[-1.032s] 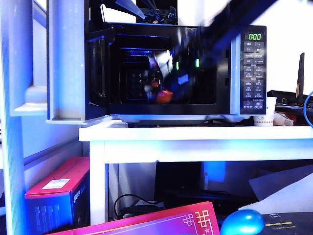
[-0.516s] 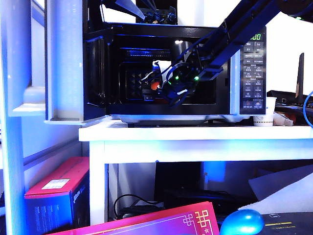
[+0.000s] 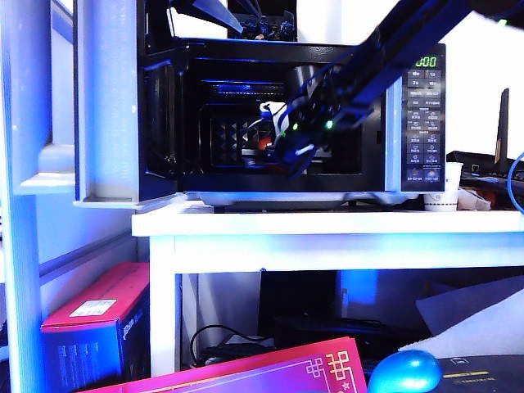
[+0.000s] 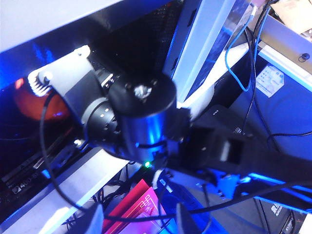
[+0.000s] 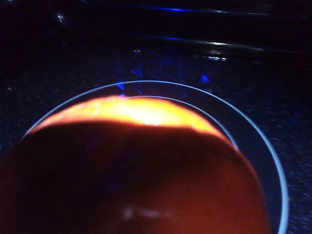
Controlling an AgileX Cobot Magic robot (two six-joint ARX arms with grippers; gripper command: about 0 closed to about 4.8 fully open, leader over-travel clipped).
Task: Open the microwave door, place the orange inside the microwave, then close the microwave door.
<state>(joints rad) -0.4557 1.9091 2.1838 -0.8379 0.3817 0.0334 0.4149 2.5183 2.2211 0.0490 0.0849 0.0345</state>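
Exterior view: your microwave [image 3: 295,115] sits on a white table [image 3: 327,223], its door [image 3: 106,102] swung wide open to the left, pale inner face showing. Your right arm reaches down from upper right into the cavity, and the right gripper [image 3: 274,147] is inside, near the cavity floor. A sliver of the orange [image 3: 264,142] shows just beside the gripper's tip; you can't tell here whether the fingers touch it. Green display lit on the button panel [image 3: 425,115]. A blue egg-shaped object [image 3: 407,371] lies low in front, a pink box [image 3: 98,327] under the table.

Left wrist view: you see the right arm's wrist and the orange [image 4: 41,100] beyond it in the dark cavity. The left gripper's fingertips show blurred at the bottom edge, with nothing held between them.

Right wrist view: the orange [image 5: 131,170] fills the frame, over the glass turntable [image 5: 273,161]. No fingers visible; can't tell if it's gripped.
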